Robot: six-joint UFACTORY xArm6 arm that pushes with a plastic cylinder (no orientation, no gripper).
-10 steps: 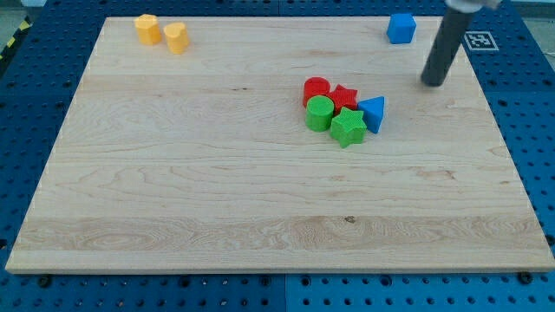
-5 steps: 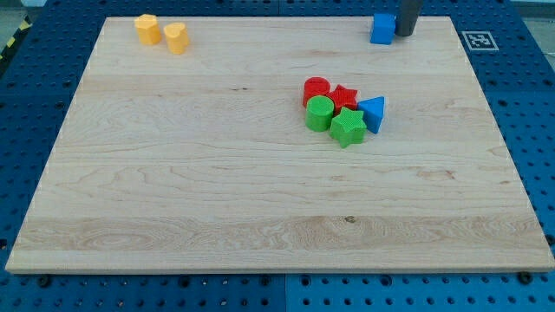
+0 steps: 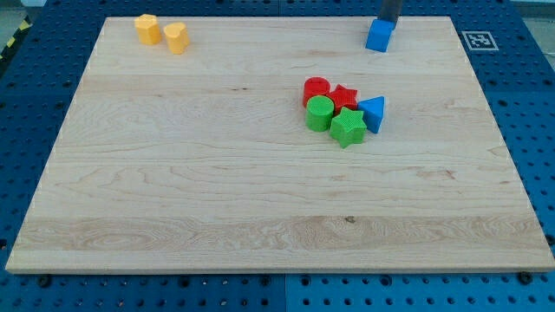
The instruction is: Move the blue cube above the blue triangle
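The blue cube [image 3: 378, 36] sits near the view's top edge of the wooden board, right of centre. My tip [image 3: 387, 23] is right behind it, at its upper side, touching or nearly touching it. The blue triangle [image 3: 373, 113] lies lower down, at the right end of a cluster of blocks near the board's middle. The cube is roughly straight above the triangle in the view, well apart from it.
Left of the blue triangle are a red cylinder [image 3: 316, 89], a red star [image 3: 343, 97], a green cylinder [image 3: 319, 113] and a green star [image 3: 348, 126], packed together. Two yellow blocks [image 3: 146, 28] [image 3: 176, 38] sit at the top left. A marker tag [image 3: 479, 40] lies off the board's top right.
My tip moved from the right of the board up to the cube's right side, then behind it. The blue cube slid left and slightly down the view.
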